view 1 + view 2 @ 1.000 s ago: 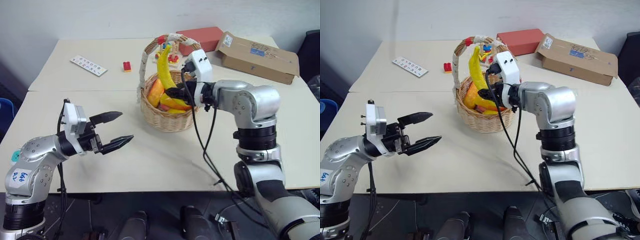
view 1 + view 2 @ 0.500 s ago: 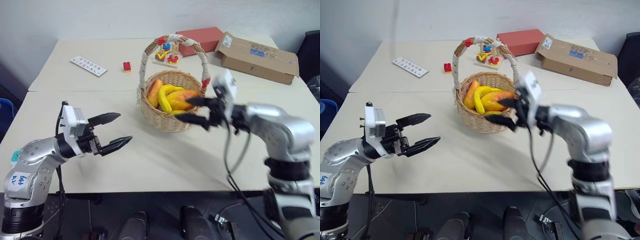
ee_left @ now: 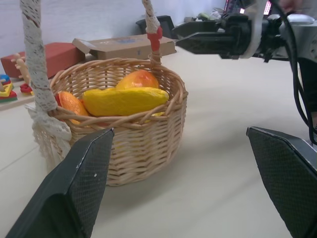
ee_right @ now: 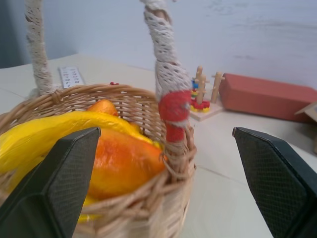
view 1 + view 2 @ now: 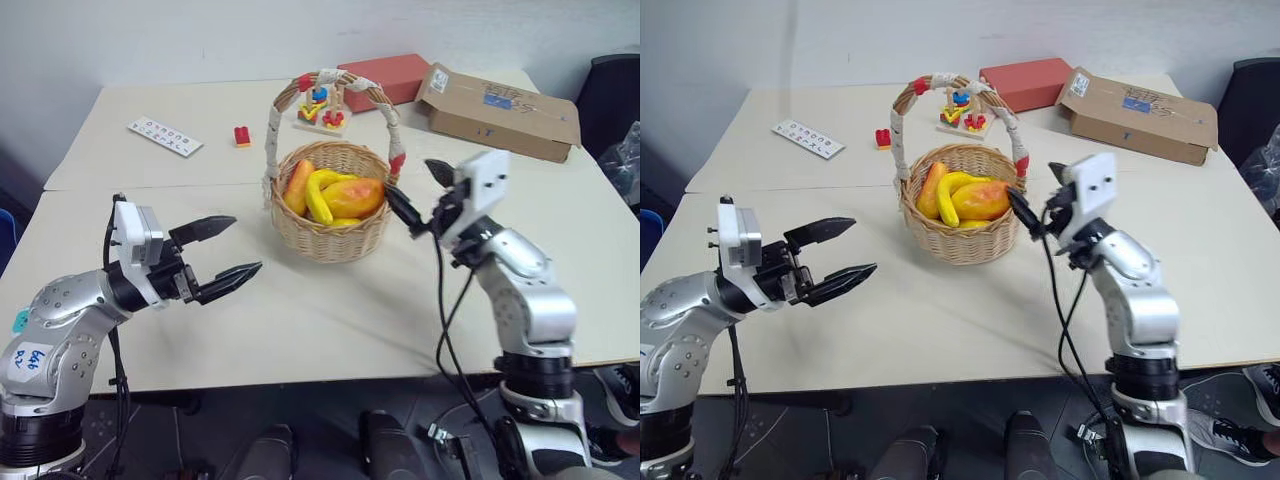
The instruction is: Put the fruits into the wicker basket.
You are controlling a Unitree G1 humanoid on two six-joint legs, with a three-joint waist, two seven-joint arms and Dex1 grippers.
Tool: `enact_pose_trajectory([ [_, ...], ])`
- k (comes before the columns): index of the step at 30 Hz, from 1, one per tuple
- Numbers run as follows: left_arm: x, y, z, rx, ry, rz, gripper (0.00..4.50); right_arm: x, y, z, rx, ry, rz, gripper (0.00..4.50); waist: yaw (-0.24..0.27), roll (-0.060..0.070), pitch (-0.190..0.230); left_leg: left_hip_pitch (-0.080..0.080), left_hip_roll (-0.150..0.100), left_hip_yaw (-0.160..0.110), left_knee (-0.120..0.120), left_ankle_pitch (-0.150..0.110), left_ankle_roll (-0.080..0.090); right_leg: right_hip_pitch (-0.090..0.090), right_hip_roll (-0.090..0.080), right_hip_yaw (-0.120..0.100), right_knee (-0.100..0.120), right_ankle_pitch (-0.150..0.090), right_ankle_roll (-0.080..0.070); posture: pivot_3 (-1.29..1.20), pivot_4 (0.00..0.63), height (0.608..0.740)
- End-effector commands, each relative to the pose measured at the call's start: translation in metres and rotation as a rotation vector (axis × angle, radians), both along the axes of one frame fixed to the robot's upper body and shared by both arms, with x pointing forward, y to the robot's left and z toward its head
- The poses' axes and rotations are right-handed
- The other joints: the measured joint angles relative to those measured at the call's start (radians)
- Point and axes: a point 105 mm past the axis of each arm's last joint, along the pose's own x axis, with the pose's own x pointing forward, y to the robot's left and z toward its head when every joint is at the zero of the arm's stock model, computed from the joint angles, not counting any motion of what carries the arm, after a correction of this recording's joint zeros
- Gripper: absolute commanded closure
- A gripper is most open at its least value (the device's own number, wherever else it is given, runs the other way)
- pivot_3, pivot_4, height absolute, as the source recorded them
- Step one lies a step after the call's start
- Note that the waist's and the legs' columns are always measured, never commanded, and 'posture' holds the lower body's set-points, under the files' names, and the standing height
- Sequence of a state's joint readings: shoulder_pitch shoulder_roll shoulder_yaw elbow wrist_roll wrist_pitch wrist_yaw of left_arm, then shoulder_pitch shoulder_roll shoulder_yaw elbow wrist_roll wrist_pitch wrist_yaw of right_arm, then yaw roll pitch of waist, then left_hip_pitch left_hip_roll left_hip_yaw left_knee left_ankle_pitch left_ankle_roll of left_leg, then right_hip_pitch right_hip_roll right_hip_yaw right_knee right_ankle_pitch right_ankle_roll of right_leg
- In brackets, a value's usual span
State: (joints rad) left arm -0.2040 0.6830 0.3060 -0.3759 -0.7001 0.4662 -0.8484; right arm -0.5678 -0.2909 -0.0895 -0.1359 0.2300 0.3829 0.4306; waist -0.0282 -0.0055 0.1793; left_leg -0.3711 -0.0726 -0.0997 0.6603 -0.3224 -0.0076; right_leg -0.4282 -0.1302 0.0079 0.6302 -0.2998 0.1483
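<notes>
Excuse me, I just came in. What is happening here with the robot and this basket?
The robot is putting toy fruits into the wicker basket on the table. The banana and the mango lie inside it. The right gripper is open and empty beside the basket's rim, on the robot's right. The left gripper is open too, empty, hanging over the table apart from the basket. No fruit lies loose on the table in these views.

beige tables [image 5: 330,330] pushed together – plain pale wall [image 5: 200,40] behind
</notes>
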Motion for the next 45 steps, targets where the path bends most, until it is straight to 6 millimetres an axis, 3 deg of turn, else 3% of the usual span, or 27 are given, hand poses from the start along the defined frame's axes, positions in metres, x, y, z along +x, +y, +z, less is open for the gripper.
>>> enact_pose_trajectory([
  [1,-0.001,-0.003,0.007,-0.006,-0.028,-0.016,0.0,0.014,0.003,0.022,0.0,-0.112,-0.071,0.05,0.0,0.0,0.0,0.0,0.0,0.0,0.0,0.0,0.0,0.0,0.0,0.0,0.0,0.0,0.0,0.0,0.15,0.74],
  [5,0.0,-0.004,0.007,-0.008,-0.03,-0.015,0.0,0.027,0.009,0.03,0.009,-0.139,-0.107,0.96,-0.001,0.0,0.0,0.0,0.0,-0.001,0.0,0.0,0.0,0.0,0.0,0.0,0.0,0.0,0.0,0.0,0.15,0.74],
  [14,0.001,-0.006,0.006,-0.015,-0.035,-0.013,0.0,0.028,-0.016,0.037,0.14,-0.097,-0.147,4.16,0.0,0.0,0.0,0.0,0.0,-0.001,-0.001,0.0,0.0,0.0,0.0,-0.001,-0.001,0.0,0.0,0.0,0.15,0.74],
  [19,0.005,-0.011,0.005,-0.021,-0.037,-0.042,0.0,0.007,-0.054,0.051,0.177,-0.18,-0.208,4.21,0.002,0.0,0.0,-0.001,0.0,-0.001,-0.001,0.0,0.0,0.0,0.0,-0.001,-0.001,0.0,0.0,0.0,0.15,0.74],
  [26,0.014,-0.019,0.004,-0.029,-0.036,-0.088,0.0,-0.03,-0.194,0.044,0.099,-0.183,-0.62,4.21,0.024,0.0,0.0,-0.001,-0.001,0.0,-0.001,-0.001,0.002,0.001,-0.001,-0.001,-0.002,0.0,0.0,0.0,0.15,0.74],
  [30,0.018,-0.022,0.003,-0.029,-0.037,-0.108,0.0,-0.043,-0.251,0.028,0.07,-0.131,-0.76,4.21,0.023,0.0,0.0,-0.001,-0.001,0.003,-0.001,-0.001,0.002,0.001,0.0,0.0,-0.003,0.0,0.0,0.0,0.15,0.74],
  [34,0.021,-0.025,0.005,-0.033,-0.045,-0.121,0.0,-0.042,-0.272,0.011,0.029,-0.096,-0.783,4.21,0.004,0.0,0.0,0.002,-0.001,0.011,-0.001,-0.001,0.002,0.001,0.0,-0.001,-0.002,0.001,0.001,0.0,0.15,0.74],
  [39,0.021,-0.026,0.005,-0.034,-0.047,-0.122,0.0,-0.032,-0.279,-0.007,0.03,-0.06,-0.738,4.21,-0.001,0.0,0.0,0.003,0.001,0.012,-0.001,-0.001,0.002,0.002,0.0,0.0,-0.002,0.001,0.002,0.0,0.15,0.74],
  [45,0.017,-0.023,0.003,-0.035,-0.039,-0.108,0.0,-0.027,-0.27,0.004,0.034,-0.097,-0.684,2.19,0.001,0.0,0.0,0.002,0.003,0.011,0.001,-0.002,0.004,0.003,0.0,0.0,-0.004,0.003,0.003,0.0,0.15,0.74],
])
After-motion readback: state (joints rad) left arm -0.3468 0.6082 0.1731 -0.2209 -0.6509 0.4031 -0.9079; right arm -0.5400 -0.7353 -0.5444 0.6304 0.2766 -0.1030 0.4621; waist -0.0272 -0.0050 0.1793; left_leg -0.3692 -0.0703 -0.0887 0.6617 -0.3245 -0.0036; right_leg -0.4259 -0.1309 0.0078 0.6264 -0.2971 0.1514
